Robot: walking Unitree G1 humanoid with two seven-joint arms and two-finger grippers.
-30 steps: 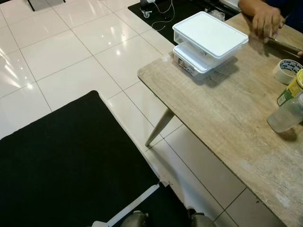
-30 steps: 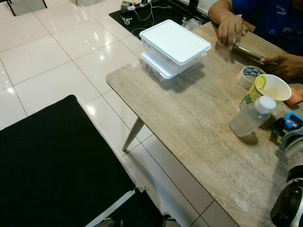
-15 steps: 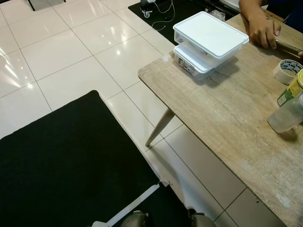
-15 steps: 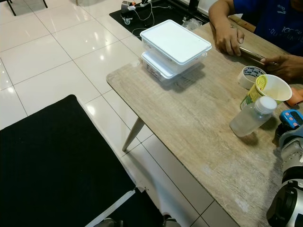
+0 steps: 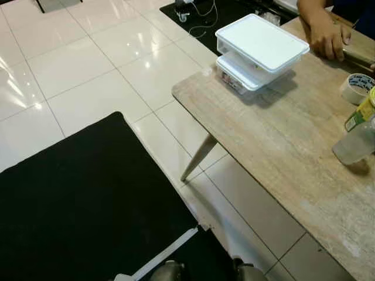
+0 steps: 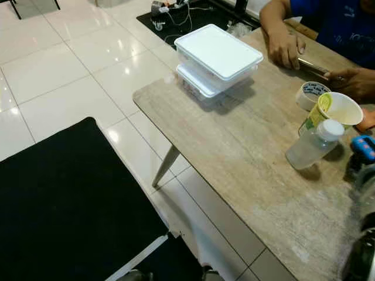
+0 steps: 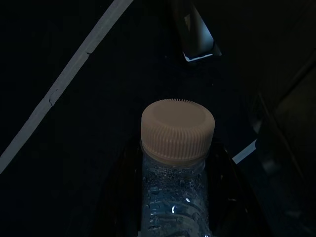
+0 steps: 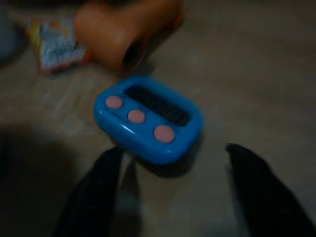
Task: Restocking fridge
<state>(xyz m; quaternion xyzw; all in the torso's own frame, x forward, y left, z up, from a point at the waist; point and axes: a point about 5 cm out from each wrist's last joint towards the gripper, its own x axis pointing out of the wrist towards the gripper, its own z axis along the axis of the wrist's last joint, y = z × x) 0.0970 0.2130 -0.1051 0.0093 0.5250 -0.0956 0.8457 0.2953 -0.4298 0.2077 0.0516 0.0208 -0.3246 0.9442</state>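
In the left wrist view a clear water bottle [image 7: 176, 168] with a pale ribbed cap stands between the black fingers of my left gripper [image 7: 177, 202], which is shut on it over dark floor. My right gripper [image 8: 173, 197] hovers open just above the wooden table [image 6: 234, 152], its fingertips on either side of a blue timer [image 8: 148, 118] with pink buttons, without touching it. A second plastic bottle [image 6: 310, 146] stands on the table beside a yellow paper cup [image 6: 334, 111]. My right arm [image 6: 366, 234] is a blur at the table's near right edge.
Two stacked white lidded boxes [image 6: 217, 58] sit at the table's far corner. A person's hand [image 6: 284, 47] rests by a phone, with a tape roll [image 6: 310, 93] nearby. An orange object [image 8: 123, 29] and a snack packet [image 8: 52, 42] lie past the timer. A black mat [image 5: 82, 199] covers the floor on my left.
The person's hand has come down to rest on the table by the phone. My right arm has shifted at the table's edge and is now blurred.
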